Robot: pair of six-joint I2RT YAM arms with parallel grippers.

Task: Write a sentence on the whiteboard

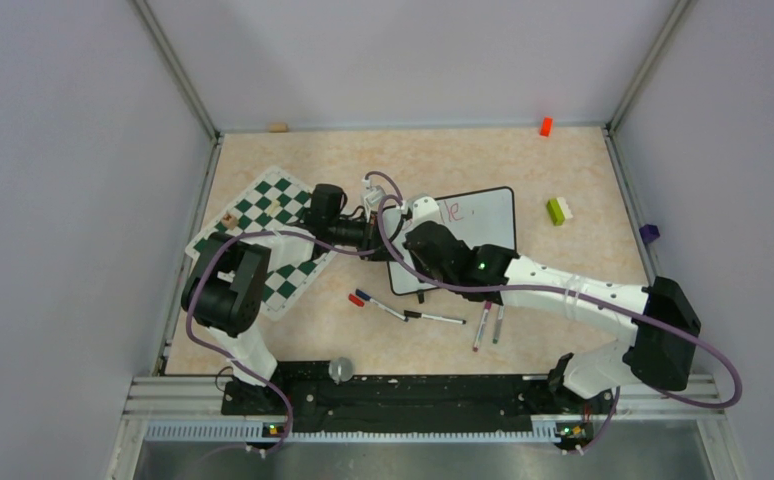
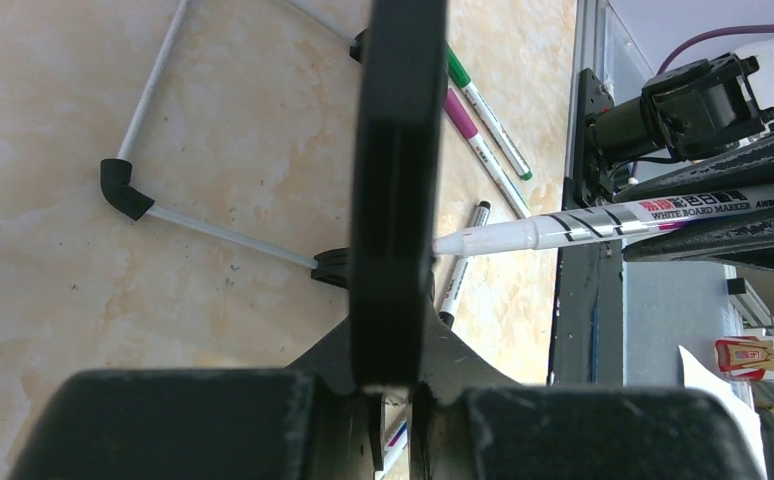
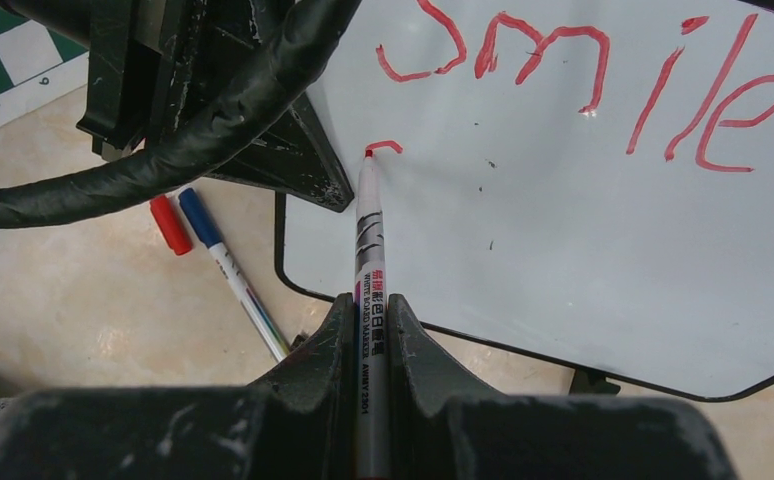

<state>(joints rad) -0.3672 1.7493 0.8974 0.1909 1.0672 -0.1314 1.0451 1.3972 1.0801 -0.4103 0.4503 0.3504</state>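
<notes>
Right pincer [image 3: 370, 318] is pinching a whiteboard marker [image 3: 369, 250] tight between both fingers, and its red tip is touching the whiteboard [image 3: 563, 250] just under the first letter. The sentence [image 3: 563, 80] so far reads "smile" in red along the top line, with only a short red hook below it, right at the tip.

Over on the other side, the left pincer [image 2: 395, 350] is clamped on the whiteboard's black frame, left edge, seen edge-on from its wrist camera. The grey rods and black elbow of the stand [image 2: 123, 190] sit on the surface on the side away from the marker.

From above, the whiteboard sits mid-surface, a little toward the far edge, its left side close to the green-and-white chess mat [image 1: 273, 240], which lies toward the left edge.

Loose pens and a cap lie between the board and the near edge: a red cap [image 3: 170, 224] and a blue-capped pen [image 3: 203, 222] side by side, a black-capped pen [image 1: 433, 318], then two more pens [image 1: 488, 325]. A green-and-white block [image 1: 560, 210] is toward the right edge, and an orange block [image 1: 545, 126] is at the far edge near the right corner.
</notes>
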